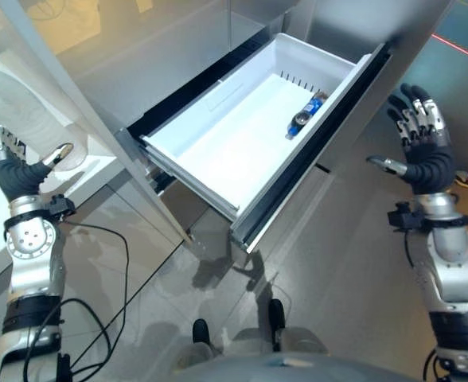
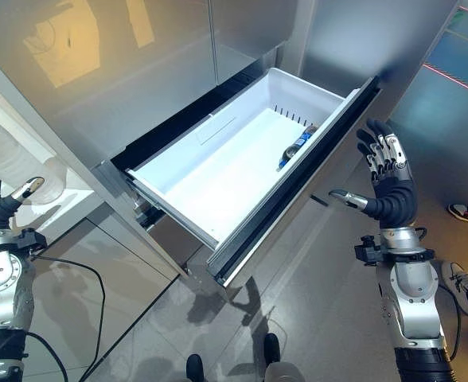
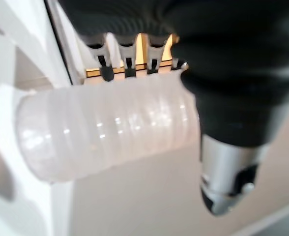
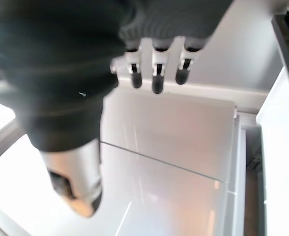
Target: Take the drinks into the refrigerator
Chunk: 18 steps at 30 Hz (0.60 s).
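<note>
Your left hand (image 1: 17, 171) is at the far left of the head views, and its fingers and thumb are spread open beside a clear ribbed plastic bottle (image 3: 105, 130). In the left wrist view you can see the dark fingertips (image 3: 106, 73) standing open just beyond the bottle. The bottle is pale and see-through; in the left eye view it rises beside the hand toward the upper left, in front of the white surface (image 1: 99, 171) beside the refrigerator.

Your right hand (image 2: 389, 187) is free and grasps nothing: the fingers are spread and pointing up, the thumb sticks out toward the drawer, and the hand hangs in the air just to the right of the drawer front (image 2: 298, 187), not touching it.

The refrigerator's white drawer (image 1: 218, 147) is pulled well out from the silver-grey cabinet and stands open between your two hands. One drink already lies inside it: a small blue bottle (image 1: 306, 113) on its side, against the drawer's right wall near the back. The bottle beside your left hand is well apart from the drawer, off to its left
</note>
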Tool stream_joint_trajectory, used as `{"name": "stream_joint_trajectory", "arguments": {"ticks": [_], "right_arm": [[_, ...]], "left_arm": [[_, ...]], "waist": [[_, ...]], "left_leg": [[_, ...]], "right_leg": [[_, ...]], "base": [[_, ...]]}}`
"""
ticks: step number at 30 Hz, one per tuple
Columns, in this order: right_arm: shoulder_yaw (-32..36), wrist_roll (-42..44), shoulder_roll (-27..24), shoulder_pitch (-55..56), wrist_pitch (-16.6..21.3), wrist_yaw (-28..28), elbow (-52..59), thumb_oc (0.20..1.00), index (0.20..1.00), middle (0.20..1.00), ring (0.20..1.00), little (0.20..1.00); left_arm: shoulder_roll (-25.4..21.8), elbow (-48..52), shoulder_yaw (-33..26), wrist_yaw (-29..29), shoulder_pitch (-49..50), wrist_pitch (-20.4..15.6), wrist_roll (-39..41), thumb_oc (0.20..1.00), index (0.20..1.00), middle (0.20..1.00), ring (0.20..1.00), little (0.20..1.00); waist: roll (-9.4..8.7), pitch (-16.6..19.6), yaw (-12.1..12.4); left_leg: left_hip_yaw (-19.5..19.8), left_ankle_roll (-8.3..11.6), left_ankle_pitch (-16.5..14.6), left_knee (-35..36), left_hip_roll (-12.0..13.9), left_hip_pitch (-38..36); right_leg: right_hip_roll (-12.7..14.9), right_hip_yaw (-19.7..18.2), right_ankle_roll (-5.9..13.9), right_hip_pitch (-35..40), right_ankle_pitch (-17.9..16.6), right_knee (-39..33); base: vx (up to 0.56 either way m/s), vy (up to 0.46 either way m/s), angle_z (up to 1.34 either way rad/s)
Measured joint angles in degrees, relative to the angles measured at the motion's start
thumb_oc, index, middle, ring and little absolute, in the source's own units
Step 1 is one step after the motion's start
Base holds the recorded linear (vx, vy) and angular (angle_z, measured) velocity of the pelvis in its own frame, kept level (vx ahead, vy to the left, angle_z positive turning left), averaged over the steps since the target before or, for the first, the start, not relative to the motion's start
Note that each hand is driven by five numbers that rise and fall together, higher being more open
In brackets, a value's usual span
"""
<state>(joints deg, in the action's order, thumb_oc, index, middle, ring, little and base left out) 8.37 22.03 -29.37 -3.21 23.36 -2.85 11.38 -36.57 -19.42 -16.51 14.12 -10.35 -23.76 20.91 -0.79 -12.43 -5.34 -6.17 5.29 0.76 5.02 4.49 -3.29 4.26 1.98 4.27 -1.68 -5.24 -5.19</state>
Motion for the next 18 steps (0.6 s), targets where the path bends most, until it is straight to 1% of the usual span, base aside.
{"name": "stream_joint_trajectory", "arguments": {"ticks": [3, 10, 12, 16, 18], "right_arm": [[0.1, 0.0, -0.7, 0.1, 0.0, -0.2, 0.0, 1.000, 1.000, 1.000, 1.000, 1.000], [1.2, 0.0, -0.9, 0.2, 0.0, -0.3, 0.3, 1.000, 1.000, 1.000, 1.000, 1.000], [1.4, 0.0, -1.0, 0.2, 0.0, -0.3, 0.4, 1.000, 1.000, 1.000, 1.000, 1.000], [1.9, 0.1, -1.0, 0.5, 0.0, -0.4, 1.9, 1.000, 1.000, 1.000, 1.000, 1.000], [2.7, 0.1, -1.1, 0.7, 0.0, -0.4, 2.7, 1.000, 1.000, 1.000, 1.000, 1.000]], "left_arm": [[0.0, -0.2, 0.0, 0.4, -0.3, 0.4, 0.0, 1.000, 1.000, 1.000, 1.000, 1.000], [0.0, -0.8, -0.1, 0.9, -1.1, 1.2, -0.2, 1.000, 1.000, 1.000, 1.000, 1.000], [-0.1, -3.2, -0.1, 1.0, -2.5, 1.4, -0.3, 1.000, 1.000, 1.000, 1.000, 1.000], [-1.5, -4.8, 0.0, 0.7, -4.7, 3.1, -0.3, 1.000, 1.000, 1.000, 1.000, 1.000], [-2.2, -4.8, 0.2, 0.6, -5.1, 3.2, -0.3, 1.000, 1.000, 1.000, 1.000, 1.000]], "waist": [[-0.14, -0.1, 0.0], [-1.07, -1.0, -0.2], [-1.12, -1.2, -0.1], [-1.10, -1.6, -0.3], [-1.14, -2.0, -0.5]], "left_leg": [[0.0, 0.04, 0.0, 0.0, 0.0, 0.1], [0.1, 0.05, 0.0, 0.0, 0.0, 1.0], [0.0, 0.06, 0.0, 0.0, 0.0, 1.3], [0.1, 0.06, 0.0, 0.0, 0.1, 1.5], [0.1, 0.07, 0.0, 0.0, 0.1, 1.8]], "right_leg": [[0.0, 0.0, 0.00, -0.3, 0.0, 0.0], [-0.1, 0.0, -0.01, -1.2, 0.0, 0.0], [-0.1, 0.0, -0.01, -1.5, 0.0, 0.0], [-0.1, 0.1, -0.02, -1.8, 0.0, 0.0], [-0.1, 0.1, -0.06, -2.0, -0.1, 0.0]], "base": [[0.00, -0.016, -0.05], [0.00, -0.010, -0.01], [0.02, -0.029, -0.04], [0.01, -0.015, 0.00], [0.00, 0.000, 0.00]]}}
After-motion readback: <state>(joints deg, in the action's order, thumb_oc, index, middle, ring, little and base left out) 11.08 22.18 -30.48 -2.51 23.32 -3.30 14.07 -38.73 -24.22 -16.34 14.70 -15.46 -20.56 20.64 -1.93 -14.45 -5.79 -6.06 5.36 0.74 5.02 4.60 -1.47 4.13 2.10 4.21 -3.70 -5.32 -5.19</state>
